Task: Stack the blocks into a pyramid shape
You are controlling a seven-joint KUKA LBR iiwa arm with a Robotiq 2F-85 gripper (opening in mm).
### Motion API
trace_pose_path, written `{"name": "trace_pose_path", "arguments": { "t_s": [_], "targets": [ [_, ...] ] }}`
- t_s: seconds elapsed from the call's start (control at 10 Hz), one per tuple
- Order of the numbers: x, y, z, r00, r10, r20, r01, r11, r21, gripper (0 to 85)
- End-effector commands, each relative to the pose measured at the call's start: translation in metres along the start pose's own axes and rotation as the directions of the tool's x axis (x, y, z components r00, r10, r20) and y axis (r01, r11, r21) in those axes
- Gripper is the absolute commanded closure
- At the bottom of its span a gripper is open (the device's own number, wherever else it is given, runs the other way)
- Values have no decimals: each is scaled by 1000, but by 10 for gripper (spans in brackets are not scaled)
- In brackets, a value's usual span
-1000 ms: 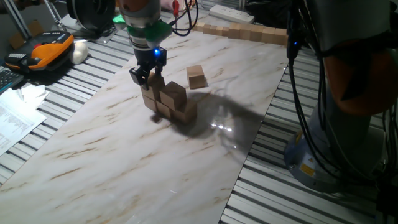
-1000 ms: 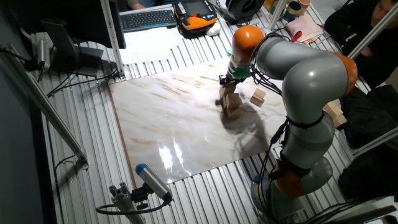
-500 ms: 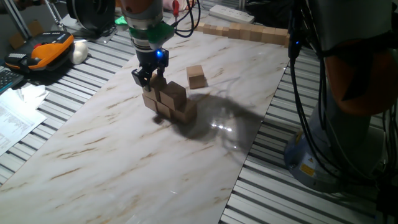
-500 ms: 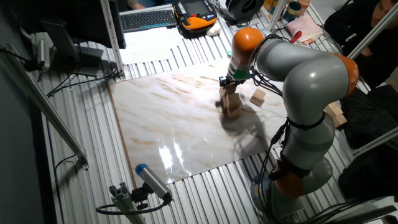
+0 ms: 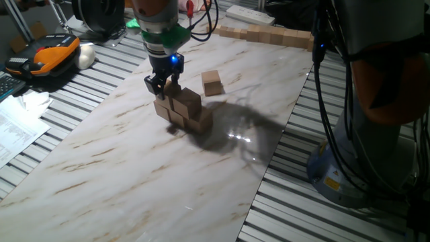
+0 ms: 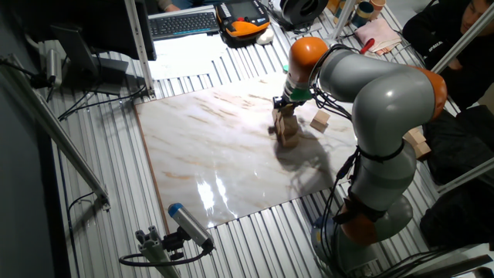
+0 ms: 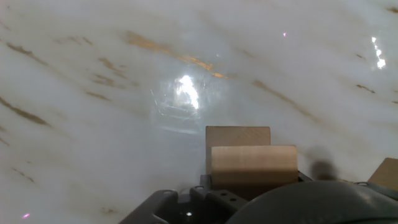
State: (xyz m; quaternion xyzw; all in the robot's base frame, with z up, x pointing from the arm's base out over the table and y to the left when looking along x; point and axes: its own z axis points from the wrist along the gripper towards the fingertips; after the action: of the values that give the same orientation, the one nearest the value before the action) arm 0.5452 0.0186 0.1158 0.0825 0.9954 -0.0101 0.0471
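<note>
Five tan wooden blocks form a stack (image 5: 183,109) in the middle of the marble board (image 5: 121,168), three below and two on top; it also shows in the other fixed view (image 6: 288,130). A sixth block (image 5: 212,83) lies loose just behind and right of the stack, seen too in the other fixed view (image 6: 320,119) and at the hand view's right edge (image 7: 387,174). My gripper (image 5: 164,85) holds the stack's upper left block, fingers on either side of its top, closed on it. The hand view shows two stacked blocks (image 7: 252,163) right below the hand.
A long joined row of tan cubes (image 5: 265,35) lies at the board's far edge. An orange device (image 5: 50,54) and papers (image 5: 17,124) sit left of the board. My arm's base (image 5: 349,161) and cables stand at the right.
My gripper has drifted slightly right over the stack. The held block has shifted slightly with it; the other blocks have not moved.
</note>
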Motion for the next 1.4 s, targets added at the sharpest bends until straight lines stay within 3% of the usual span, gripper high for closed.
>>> {"name": "trace_pose_path", "arguments": {
  "t_s": [0.0,0.4,0.8,0.9,1.0,1.1,1.3],
  "targets": [
    [1,0,1,1000,2,-1,-2,1000,0,850],
    [3,1,1,1000,-3,5,3,1000,-13,850],
    [4,2,1,1000,-9,21,9,1000,-7,850],
    [4,2,1,1000,-2,29,2,1000,-1,680],
    [4,2,1,999,10,35,-10,1000,0,680],
    [4,2,1,999,16,42,-16,1000,7,510],
    [4,2,1,998,33,55,-33,999,7,510]
  ]
}}
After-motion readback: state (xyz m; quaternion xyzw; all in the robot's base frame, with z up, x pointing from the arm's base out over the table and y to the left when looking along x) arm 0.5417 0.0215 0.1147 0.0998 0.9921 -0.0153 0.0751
